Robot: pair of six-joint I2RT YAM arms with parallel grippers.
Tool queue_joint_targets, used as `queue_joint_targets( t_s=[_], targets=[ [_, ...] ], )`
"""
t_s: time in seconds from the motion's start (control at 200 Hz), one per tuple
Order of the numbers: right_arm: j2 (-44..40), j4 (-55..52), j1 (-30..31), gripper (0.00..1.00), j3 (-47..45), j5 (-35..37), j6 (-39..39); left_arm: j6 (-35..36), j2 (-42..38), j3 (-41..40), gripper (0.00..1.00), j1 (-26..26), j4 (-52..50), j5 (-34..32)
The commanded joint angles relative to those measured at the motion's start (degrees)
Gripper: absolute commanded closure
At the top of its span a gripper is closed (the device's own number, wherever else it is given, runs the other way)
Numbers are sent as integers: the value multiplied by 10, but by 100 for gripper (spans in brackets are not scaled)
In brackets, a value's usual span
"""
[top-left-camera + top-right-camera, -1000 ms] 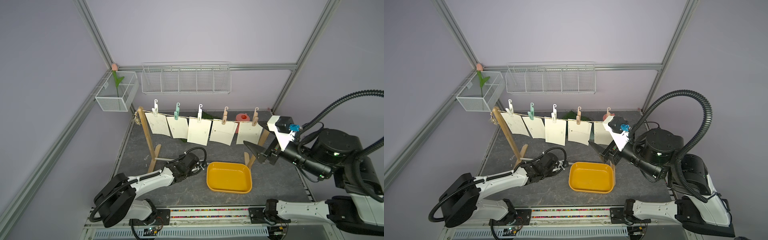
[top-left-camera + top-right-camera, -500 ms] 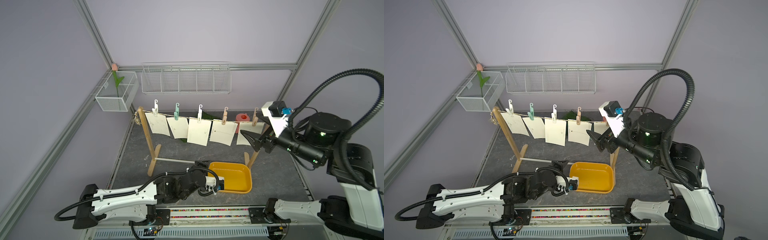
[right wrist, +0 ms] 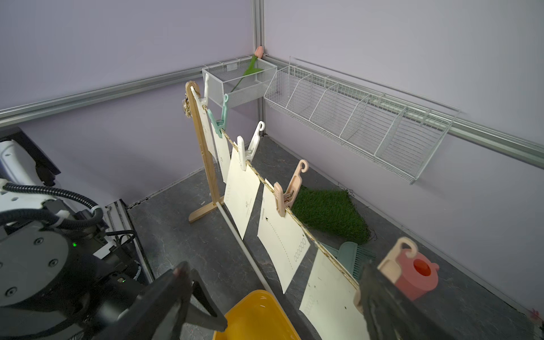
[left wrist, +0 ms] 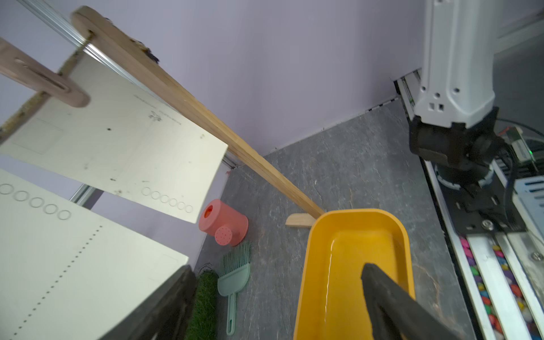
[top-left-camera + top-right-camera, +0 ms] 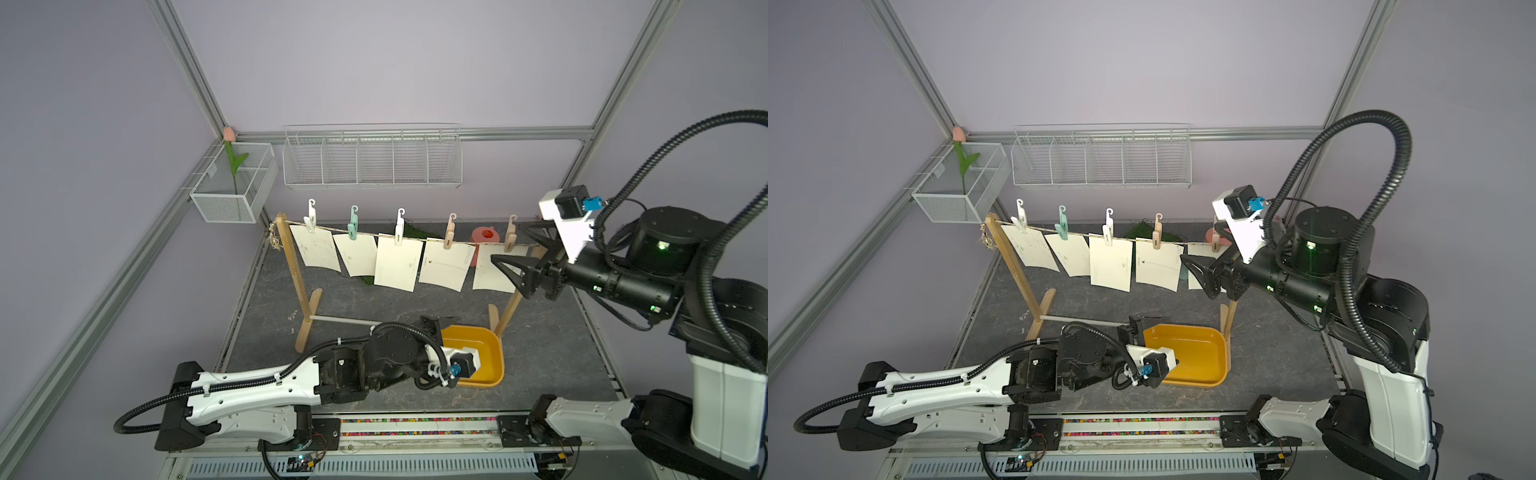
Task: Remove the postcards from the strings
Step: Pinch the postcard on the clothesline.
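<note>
1. Five postcards (image 5: 397,264) hang in a row from the twine (image 5: 419,237), each held by a hooked clothespin. None is off the line; the yellow tray (image 5: 494,353) below appears empty.
2. The right gripper (image 5: 510,244) is raised to twine height at its own end of the row. Its jaws are spread wide and hold nothing.
3. The end postcard (image 3: 332,294) lies directly ahead of that gripper. The card's top edge runs along the twine, away from the fingers, so the gripper meets it edge-on. One finger (image 3: 379,297) stands just beside the peach clothespin (image 3: 394,262) on the card's far face. The other finger is well apart on the near side.
4. The left gripper (image 4: 278,268) is moving, raised well above the table, jaws wide and empty, near the cards' height.
5. Judgement: the right arm is the nearer. The jaws appear to straddle the card's plane, so closing should pinch its two faces, provided the far finger clears the clothespin.
</note>
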Motion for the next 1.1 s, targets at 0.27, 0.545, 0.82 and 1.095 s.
queue_joint_targets(
  t_s=[0.27, 0.545, 0.82, 1.095],
  targets=[
    [24, -72, -67, 11, 52, -24, 5, -99, 84, 117, 11, 155, 52, 243],
    [63, -67, -267, 7, 42, -261, 34, -132, 159, 163, 12, 197, 91, 285],
    [81, -52, -300, 11, 26, -343, 29, -122, 206, 147, 12, 210, 187, 223],
    [90, -36, -301, 11, 11, -337, -5, -79, 265, 175, 29, 222, 224, 210]
  ],
)
